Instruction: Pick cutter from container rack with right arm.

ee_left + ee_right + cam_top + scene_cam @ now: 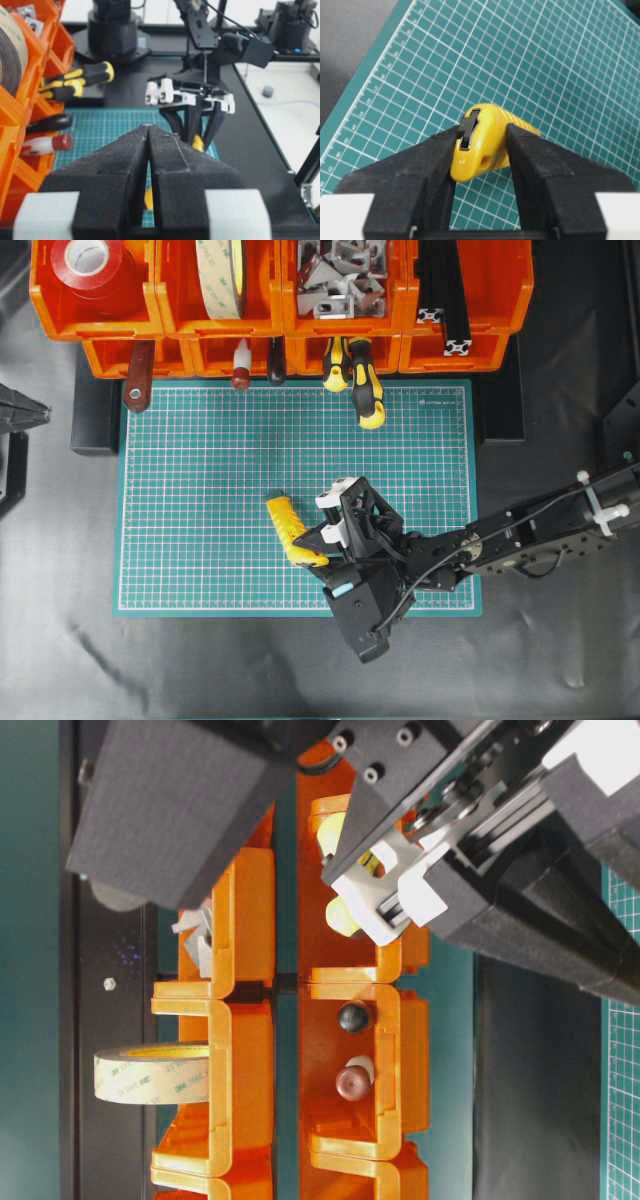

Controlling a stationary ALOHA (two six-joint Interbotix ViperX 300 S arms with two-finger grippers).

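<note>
Left gripper [149,131]: jaws together, empty, parked at the table's left edge, well apart from the work.

Cutter [288,530]: out of the container rack [280,315], over the green mat [200,490], clamped at one end between the right gripper [482,142] fingers.

Risk: the hold sits near the cutter's end, so the long free part could pivot or slip out in a quick swing.

Room: bare mat to the left and toward the rack; screwdriver handles [362,385] overhang the mat's far edge.

Slim yellow cutter [485,142] clamped in right end effector [482,150] above the green mat, orange container rack [280,315] behind
</note>
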